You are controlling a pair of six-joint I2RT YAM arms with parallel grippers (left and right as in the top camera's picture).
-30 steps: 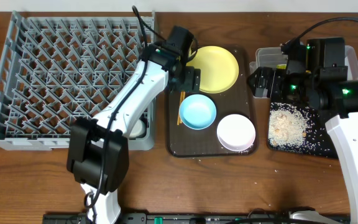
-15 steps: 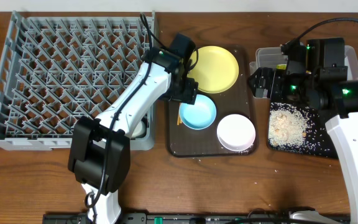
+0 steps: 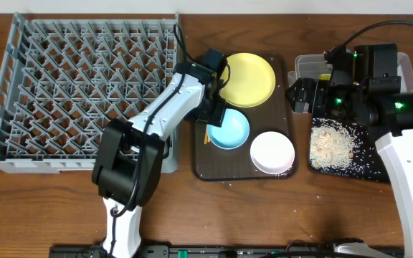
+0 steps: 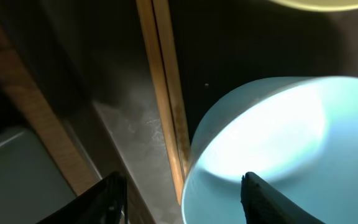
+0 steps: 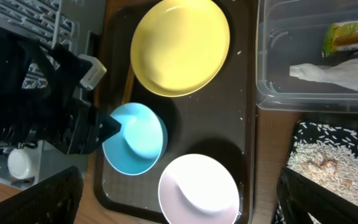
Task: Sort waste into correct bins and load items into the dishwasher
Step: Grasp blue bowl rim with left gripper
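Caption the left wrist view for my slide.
Open left gripper straddles the chopsticks and the rim of the blue bowl on the dark tray.

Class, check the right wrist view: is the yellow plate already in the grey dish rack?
No, the yellow plate lies on the dark brown tray, outside the dish rack.

Overhead, 2 wrists (blue bowl (image 3: 228, 129) shared)
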